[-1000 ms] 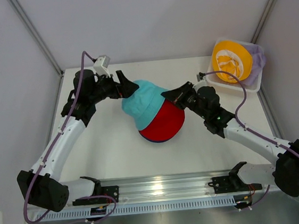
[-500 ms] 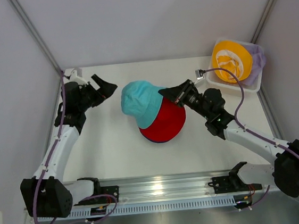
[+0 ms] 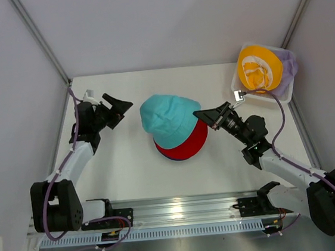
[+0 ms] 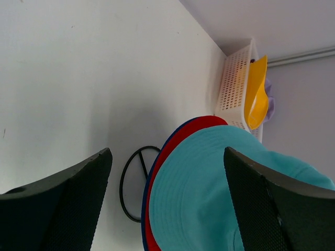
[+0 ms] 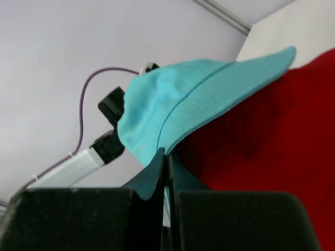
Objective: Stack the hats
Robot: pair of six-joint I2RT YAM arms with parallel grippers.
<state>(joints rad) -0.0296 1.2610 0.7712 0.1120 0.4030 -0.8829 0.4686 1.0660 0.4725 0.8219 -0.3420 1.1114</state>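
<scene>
A teal hat [image 3: 168,117] lies tilted on a red hat [image 3: 190,145], with a navy hat's edge [image 3: 172,157] showing underneath, mid-table. My right gripper [image 3: 202,116] is shut on the teal hat's right brim; in the right wrist view the jaws [image 5: 166,157] pinch the teal brim [image 5: 183,99] above the red hat [image 5: 272,141]. My left gripper [image 3: 123,103] is open and empty, left of the stack. In the left wrist view its fingers [image 4: 68,201] frame the teal hat [image 4: 209,188]. A yellow hat [image 3: 258,68] lies on a lavender hat [image 3: 290,64].
A white lattice basket [image 3: 254,97] at the back right holds the yellow and lavender hats; it also shows in the left wrist view [image 4: 234,89]. A thin black wire frame [image 4: 125,183] pokes out from under the stack. Grey walls close in on both sides.
My left gripper pulled back from the teal hat to the left. My right gripper drew the teal hat's brim to the right, over the red hat.
</scene>
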